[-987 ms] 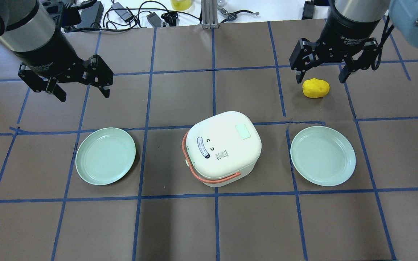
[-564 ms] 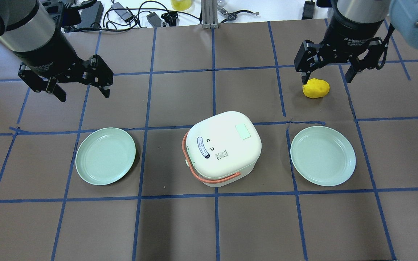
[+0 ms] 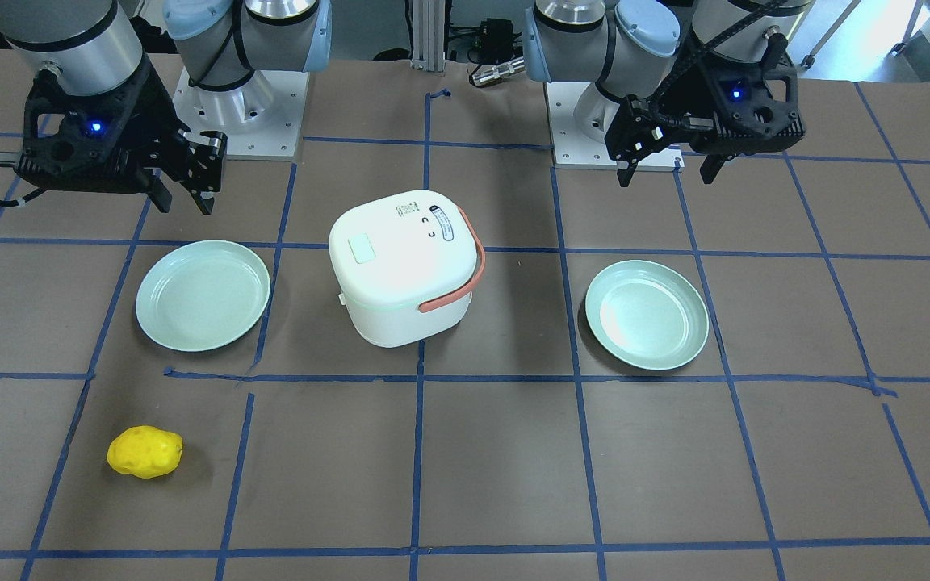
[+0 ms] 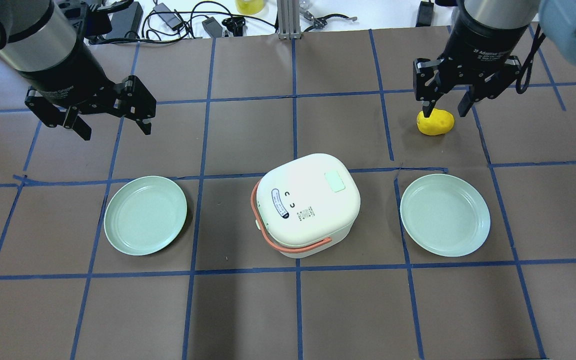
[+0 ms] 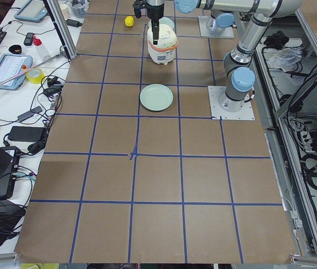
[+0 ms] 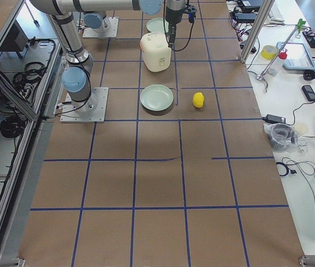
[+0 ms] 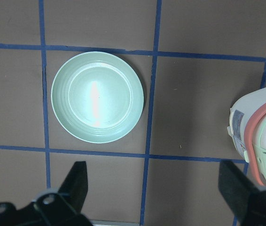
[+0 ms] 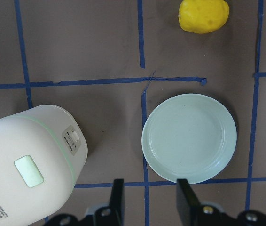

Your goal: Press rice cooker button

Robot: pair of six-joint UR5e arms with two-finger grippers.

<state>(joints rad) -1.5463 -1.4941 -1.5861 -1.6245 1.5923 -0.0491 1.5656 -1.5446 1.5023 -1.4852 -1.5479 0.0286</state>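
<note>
Your rice cooker [image 4: 308, 205] sat mid-table between left plate [image 4: 145, 215] and right plate [image 4: 445, 215], lid button [image 4: 334, 181] untouched | your left gripper [image 4: 116, 131] hung high, spread wide, empty | your right gripper [image 4: 444, 111] hung high, fingers at a narrower gap, empty, clear of the cooker | yellow potato [image 4: 435, 122] lay beyond the right plate.

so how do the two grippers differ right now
The left gripper has its fingers spread wide; the right gripper holds them much closer, with a gap between. The left gripper's wrist view catches the left plate, and the rice cooker at its edge; the right gripper's shows the green lid button. Both are empty and touch nothing.
</note>
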